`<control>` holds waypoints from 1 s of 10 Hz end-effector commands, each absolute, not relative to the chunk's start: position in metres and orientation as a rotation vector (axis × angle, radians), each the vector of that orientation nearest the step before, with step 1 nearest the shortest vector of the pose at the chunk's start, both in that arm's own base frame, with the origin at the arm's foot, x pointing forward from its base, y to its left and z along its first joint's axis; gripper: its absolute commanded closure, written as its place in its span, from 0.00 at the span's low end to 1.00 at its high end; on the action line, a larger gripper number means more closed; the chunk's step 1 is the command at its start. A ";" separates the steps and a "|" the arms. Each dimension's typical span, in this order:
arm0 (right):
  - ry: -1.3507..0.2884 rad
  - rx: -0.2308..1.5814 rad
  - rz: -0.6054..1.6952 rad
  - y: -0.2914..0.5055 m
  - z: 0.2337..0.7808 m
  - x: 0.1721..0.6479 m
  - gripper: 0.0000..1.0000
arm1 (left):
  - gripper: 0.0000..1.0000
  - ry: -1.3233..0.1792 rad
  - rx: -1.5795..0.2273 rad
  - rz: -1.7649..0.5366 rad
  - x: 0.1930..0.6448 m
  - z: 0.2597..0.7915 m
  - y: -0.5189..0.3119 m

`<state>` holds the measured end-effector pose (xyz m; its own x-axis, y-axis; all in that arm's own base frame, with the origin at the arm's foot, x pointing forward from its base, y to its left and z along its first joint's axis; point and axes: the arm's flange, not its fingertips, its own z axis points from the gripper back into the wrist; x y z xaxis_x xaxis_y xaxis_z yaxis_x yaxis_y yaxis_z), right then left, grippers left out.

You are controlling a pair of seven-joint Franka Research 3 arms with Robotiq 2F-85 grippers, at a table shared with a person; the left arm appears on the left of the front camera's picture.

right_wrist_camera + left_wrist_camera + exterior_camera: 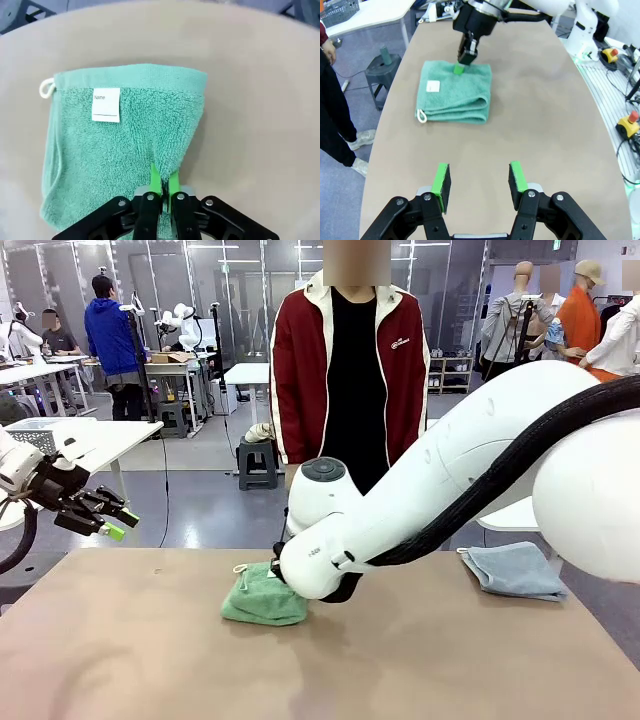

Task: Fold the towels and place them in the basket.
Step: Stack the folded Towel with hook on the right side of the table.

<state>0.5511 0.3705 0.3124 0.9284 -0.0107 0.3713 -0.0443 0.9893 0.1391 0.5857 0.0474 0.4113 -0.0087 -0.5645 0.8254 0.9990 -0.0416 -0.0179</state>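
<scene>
While right gripper (161, 182) pinches one green towel (125, 150); one grey-blue towel (518, 568) apart

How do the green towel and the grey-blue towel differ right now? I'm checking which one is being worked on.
The green towel lies folded near the table's middle, while the grey-blue towel sits at the far right edge. The right gripper is shut on the green towel, pinching its upper layer; nothing touches the grey-blue towel. The green towel shows a white name label and a loop cord; on the grey-blue towel I can make out neither. Both are small terry cloths resting on the table.
</scene>
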 end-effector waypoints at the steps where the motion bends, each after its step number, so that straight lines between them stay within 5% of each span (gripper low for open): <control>1: -0.457 0.112 0.130 0.325 0.334 0.558 0.94 | 0.39 -0.724 -0.788 -1.471 0.585 0.411 0.047; 10: -0.517 -0.093 0.278 0.146 0.438 0.620 0.94 | 0.39 -0.724 -0.788 -1.471 0.585 0.411 0.047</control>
